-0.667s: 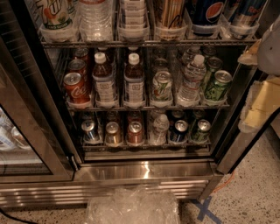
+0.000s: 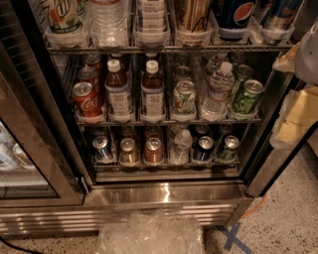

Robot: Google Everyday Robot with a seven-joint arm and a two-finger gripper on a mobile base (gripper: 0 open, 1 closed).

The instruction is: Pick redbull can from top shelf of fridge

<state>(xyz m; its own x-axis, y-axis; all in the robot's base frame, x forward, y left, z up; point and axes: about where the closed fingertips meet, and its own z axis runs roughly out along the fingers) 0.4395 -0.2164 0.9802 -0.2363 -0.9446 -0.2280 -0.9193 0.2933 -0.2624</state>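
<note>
The fridge (image 2: 164, 196) stands open, with a steel sill and dark interior. The top shelf (image 2: 164, 48) runs along the top edge of the view, fronted by clear plastic trays. The redbull can (image 2: 278, 14) stands in the far right tray, its blue and silver lower part showing and its top cut off. A wider Pepsi can (image 2: 234, 15) is just left of it. My gripper (image 2: 297, 106) shows as pale cream and grey parts at the right edge, in front of the fridge's right frame, below and to the right of the redbull can.
The glass door (image 2: 30, 149) at the left is shut. The middle rack holds a red Coke can (image 2: 87, 99), bottles and green cans. The bottom rack holds small cans. A crumpled clear plastic sheet (image 2: 151, 235) lies on the speckled floor, with a blue tape cross (image 2: 232, 238) beside it.
</note>
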